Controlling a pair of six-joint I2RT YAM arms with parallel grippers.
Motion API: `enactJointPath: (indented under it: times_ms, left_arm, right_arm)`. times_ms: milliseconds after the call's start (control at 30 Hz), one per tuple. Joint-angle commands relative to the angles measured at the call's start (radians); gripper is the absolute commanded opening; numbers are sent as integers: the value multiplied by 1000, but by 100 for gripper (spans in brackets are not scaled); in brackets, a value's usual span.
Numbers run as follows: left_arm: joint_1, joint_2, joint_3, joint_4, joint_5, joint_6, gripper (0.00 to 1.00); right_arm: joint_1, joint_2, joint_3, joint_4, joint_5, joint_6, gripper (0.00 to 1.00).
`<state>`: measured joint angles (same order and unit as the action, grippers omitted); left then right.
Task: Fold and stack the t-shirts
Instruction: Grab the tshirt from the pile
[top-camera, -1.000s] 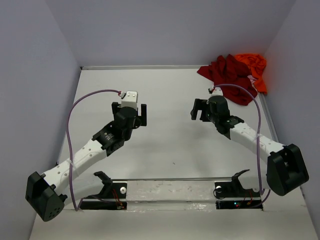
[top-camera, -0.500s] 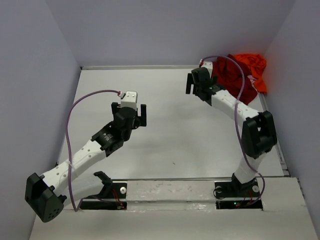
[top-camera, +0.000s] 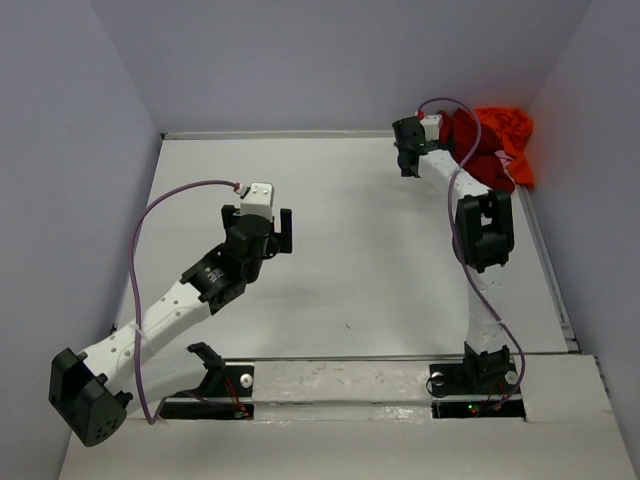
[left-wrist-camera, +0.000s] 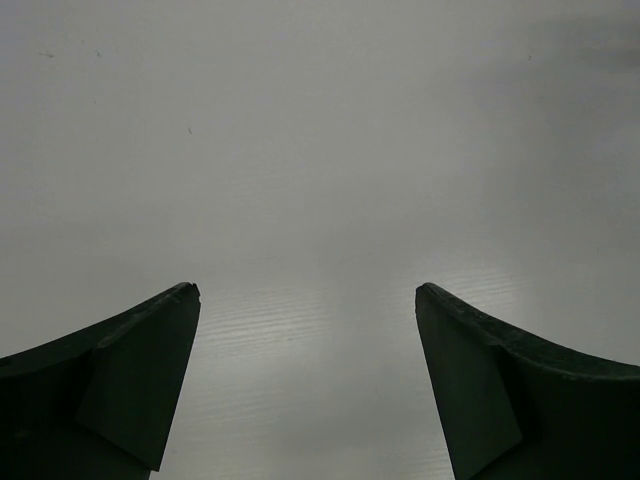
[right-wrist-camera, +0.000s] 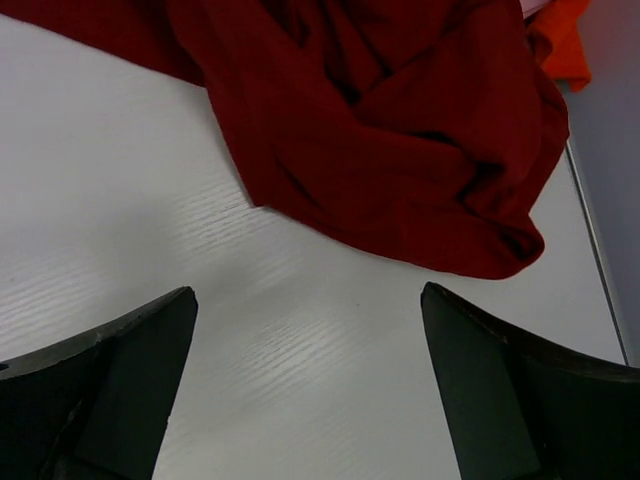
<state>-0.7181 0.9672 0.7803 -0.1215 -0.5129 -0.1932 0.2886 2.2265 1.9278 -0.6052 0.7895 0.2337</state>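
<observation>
A crumpled dark red t-shirt (top-camera: 482, 158) lies in the far right corner of the table. A bright orange t-shirt (top-camera: 511, 128) is bunched behind it against the right wall. My right gripper (top-camera: 407, 160) is stretched far out and hangs open over bare table at the red shirt's left edge. In the right wrist view the red t-shirt (right-wrist-camera: 400, 130) fills the top, a corner of the orange t-shirt (right-wrist-camera: 565, 40) shows at the upper right, and nothing lies between the right gripper's (right-wrist-camera: 305, 290) fingers. My left gripper (top-camera: 260, 222) is open over mid-table; the left gripper (left-wrist-camera: 307, 290) frames only bare surface.
The white table (top-camera: 340, 260) is boxed in by pale walls at the back and both sides. The right wall runs close beside the shirts. A purple cable (top-camera: 455, 170) loops along the right arm over the red cloth.
My right arm has swung from mid-table out to the far right, bringing its open gripper to the edge of the red shirt. The left arm has stayed put.
</observation>
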Motion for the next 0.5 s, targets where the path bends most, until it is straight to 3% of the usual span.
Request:
enactJointPath:
  times_ms: [0, 133, 233, 267, 333, 433, 467]
  left_arm:
    - [3, -2, 20, 11, 16, -6, 99]
    - [3, -1, 20, 10, 24, -8, 99]
    - [3, 1, 20, 13, 34, -9, 99]
    - [3, 1, 20, 11, 39, -9, 99]
    - [3, -1, 22, 13, 42, -11, 99]
    - [3, -2, 19, 16, 47, -12, 99]
    - [2, -4, 19, 14, 48, -12, 99]
  right_arm:
    - [-64, 38, 80, -42, 39, -5, 97]
    - [-85, 91, 111, -27, 5, -34, 95]
    - [-94, 133, 134, -22, 5, -92, 86]
    - [-94, 137, 132, -21, 10, -93, 72]
    - [-106, 142, 117, 8, -12, -105, 63]
    - [-132, 156, 114, 10, -48, -99, 34]
    - [-141, 165, 114, 12, -61, -96, 31]
